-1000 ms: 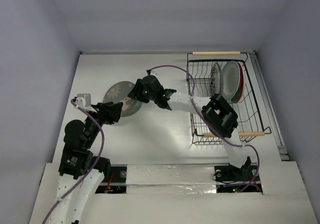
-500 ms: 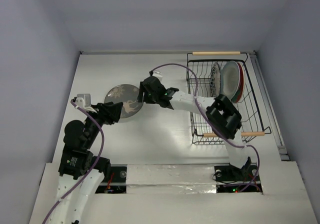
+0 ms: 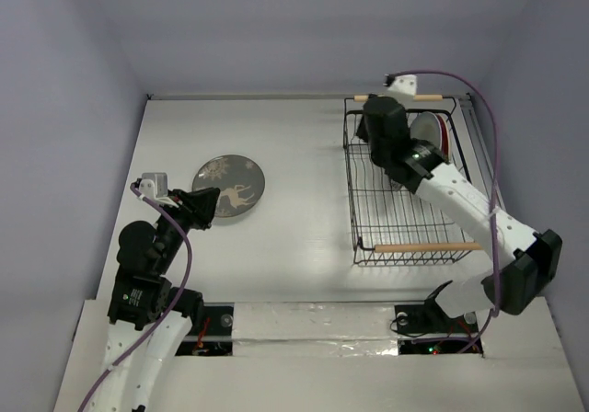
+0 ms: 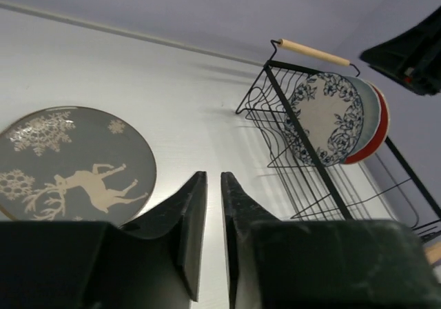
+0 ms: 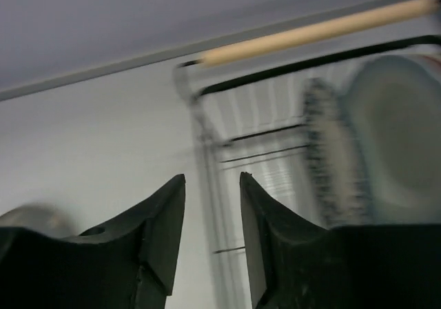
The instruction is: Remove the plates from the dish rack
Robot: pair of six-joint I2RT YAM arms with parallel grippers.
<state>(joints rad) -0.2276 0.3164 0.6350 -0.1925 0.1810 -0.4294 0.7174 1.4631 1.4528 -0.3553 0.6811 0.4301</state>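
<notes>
Left gripper (image 4: pixel 211 178): jaws almost together, holding nothing, just beside the round grey deer-pattern plate (image 3: pixel 227 186), which lies flat on the white table (image 3: pixel 294 237). Black wire dish rack (image 3: pixel 405 214) with wooden rod handles: right of centre. Right gripper (image 5: pixel 211 179): jaws part-open, empty, over the rack's far end. On edge there, just right of that claw: white-and-blue floral plate (image 4: pixel 324 119), pale plate (image 4: pixel 366 96), red plate (image 4: pixel 377 131). Right arm nearer.

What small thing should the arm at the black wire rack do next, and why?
Probably lower the right gripper, open and empty, onto the rim of the white blue-flowered plate, the outermost of those standing upright in the black wire dish rack. The grey deer-patterned plate already lies flat on the table.
</notes>
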